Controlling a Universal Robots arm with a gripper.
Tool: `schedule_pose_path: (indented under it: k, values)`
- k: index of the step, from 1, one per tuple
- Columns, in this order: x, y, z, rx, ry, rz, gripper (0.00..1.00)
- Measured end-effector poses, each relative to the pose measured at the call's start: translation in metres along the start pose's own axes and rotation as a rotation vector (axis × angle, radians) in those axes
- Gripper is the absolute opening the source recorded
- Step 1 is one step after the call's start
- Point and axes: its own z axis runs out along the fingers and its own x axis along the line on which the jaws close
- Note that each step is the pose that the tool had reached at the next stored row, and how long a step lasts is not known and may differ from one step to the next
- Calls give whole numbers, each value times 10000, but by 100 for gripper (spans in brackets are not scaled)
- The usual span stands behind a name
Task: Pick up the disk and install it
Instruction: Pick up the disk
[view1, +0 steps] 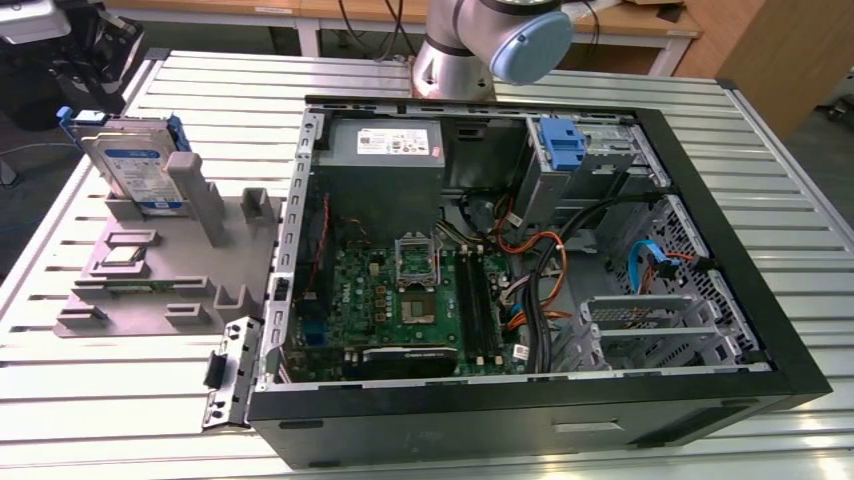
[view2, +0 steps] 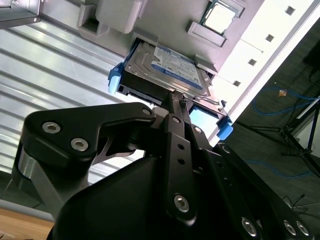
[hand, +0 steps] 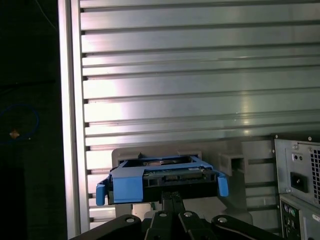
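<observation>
So far: the pick-up is not finished and nothing of the install is done, as I judge it.
Disk (view1: 138, 168): it stands on edge, leaning a little, in a slot of the grey holder (view1: 147, 270), at the holder's corner nearest the bench's edge on the exterior view's left. Its blue carrier frame wraps its sides and its label faces outward.
Holder: it sits flat on the slatted bench (view1: 120, 400), just beside the open computer case (view1: 534, 420) and between that case and the bench's edge on the exterior view's left.
End effector (view2: 177, 100): I am right at the disk's free edge. In the second wrist view my tip meets that edge near its middle, and in the first wrist view the blue frame sits just above my linkage.
Grip state: I am fully together with nothing between my fingers, not clamped on the disk.
Lifted or not: the disk looks seated in its slot, not raised out of it.
Case: it lies on its side with the board exposed, well apart from the disk, and I see no labelled drive inside it.
Left to do: secure the hold, lift the disk free and carry out the whole install.
</observation>
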Motion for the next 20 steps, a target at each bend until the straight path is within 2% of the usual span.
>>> schedule_pose_path:
  k: [20]
  values:
    - [1, 2, 2, 1, 21, -4, 10]
